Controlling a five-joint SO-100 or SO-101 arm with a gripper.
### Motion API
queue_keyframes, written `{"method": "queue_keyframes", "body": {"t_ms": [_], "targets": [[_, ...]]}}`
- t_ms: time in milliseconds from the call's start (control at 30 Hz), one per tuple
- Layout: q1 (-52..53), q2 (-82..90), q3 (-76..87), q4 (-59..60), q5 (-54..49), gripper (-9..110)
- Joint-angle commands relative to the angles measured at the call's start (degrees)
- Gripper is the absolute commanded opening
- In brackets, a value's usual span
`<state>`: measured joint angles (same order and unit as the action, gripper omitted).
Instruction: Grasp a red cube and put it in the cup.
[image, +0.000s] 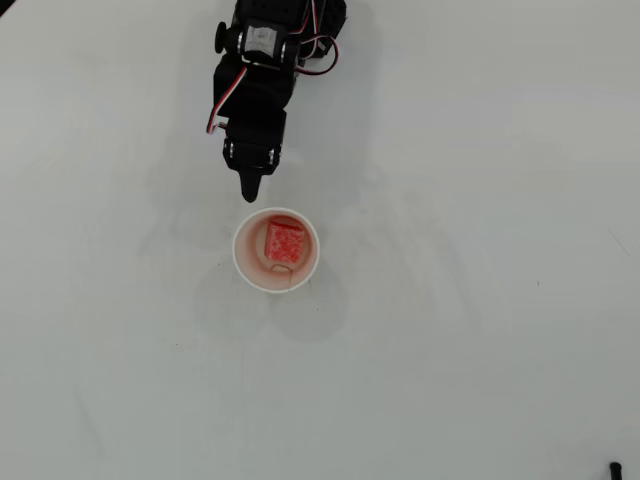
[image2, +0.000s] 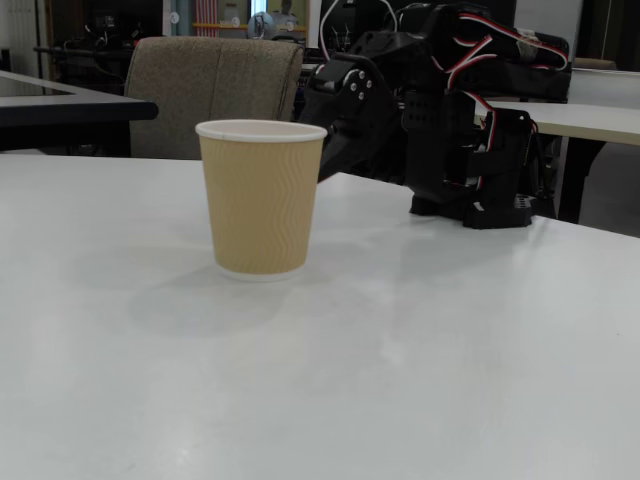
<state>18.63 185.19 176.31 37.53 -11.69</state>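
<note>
The red cube (image: 284, 243) lies inside the cup (image: 244, 262), which stands upright in the middle of the white table. In the fixed view the cup (image2: 262, 200) has a tan ribbed wall and a white rolled rim, and the cube is hidden inside it. My black gripper (image: 252, 190) sits just beyond the cup's far rim in the overhead view, apart from it, with its fingers closed to a single tip and nothing in them. In the fixed view the gripper's tip is hidden behind the cup and only the arm (image2: 350, 95) shows.
The arm's base (image2: 480, 170) stands on the table behind and right of the cup. A padded chair (image2: 215, 90) stands beyond the table's far edge. A small black object (image: 616, 468) shows at the overhead view's bottom right corner.
</note>
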Motion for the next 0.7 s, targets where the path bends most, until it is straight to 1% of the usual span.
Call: {"method": "queue_keyframes", "body": {"t_ms": [0, 33, 167, 500, 667], "targets": [[-0.53, 0.97, 3.96, 0.09, 5.27, 0], [-0.88, 0.97, 3.96, -0.09, 10.02, 0], [-2.99, 0.97, 3.96, 0.00, 12.48, 0], [-3.16, 1.05, 3.96, -0.09, 14.50, 2], [-4.48, 1.05, 3.96, -0.18, 13.80, 0]]}}
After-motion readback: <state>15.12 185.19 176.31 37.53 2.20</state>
